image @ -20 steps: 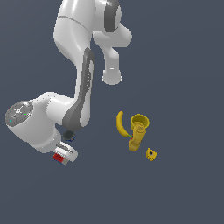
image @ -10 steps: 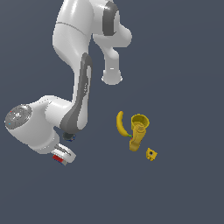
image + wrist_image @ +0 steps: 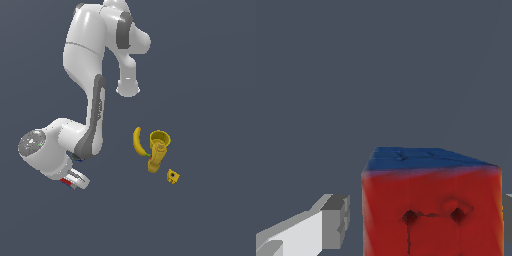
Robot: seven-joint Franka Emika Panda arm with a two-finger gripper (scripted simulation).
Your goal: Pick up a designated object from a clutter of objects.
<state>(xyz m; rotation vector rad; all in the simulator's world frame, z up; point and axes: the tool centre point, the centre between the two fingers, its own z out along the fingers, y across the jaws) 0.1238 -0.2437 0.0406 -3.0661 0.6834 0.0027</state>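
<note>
In the lower left of the exterior view, finds the white arm (image 3: 92, 120) folded down to the grey floor (image 3: 210, 75), with the gripper (image 3: 75, 179) at its low end, pointing toward the exterior view's right. Shows only a thin red sliver of the puzzle cube (image 3: 65, 181) there, tucked under the gripper; hides the rest behind the hand and wrist.

From the wrist view, fills much of the frame with the same puzzle cube (image 3: 431, 210): a red gridded face toward the camera, a blue face above it, an orange edge just showing on one side. Places the cube between the fingers (image 3: 336, 220): one grey-tipped finger beside the red face with a narrow dark gap between pad and cube, the other only a sliver at the frame edge, right beside the cube's far side. Reads as jaws spread a little wider than the cube, not clamped on it. Cannot tell whether the far pad touches.

Right of centre in the exterior view, well apart from the gripper, groups the remaining clutter: a yellow banana (image 3: 137, 141) curved and just beside a yellow mug-like vessel (image 3: 160, 138), and a small yellow block (image 3: 173, 176) lower and further to the exterior view's right, near the vessel but apart from it
</note>
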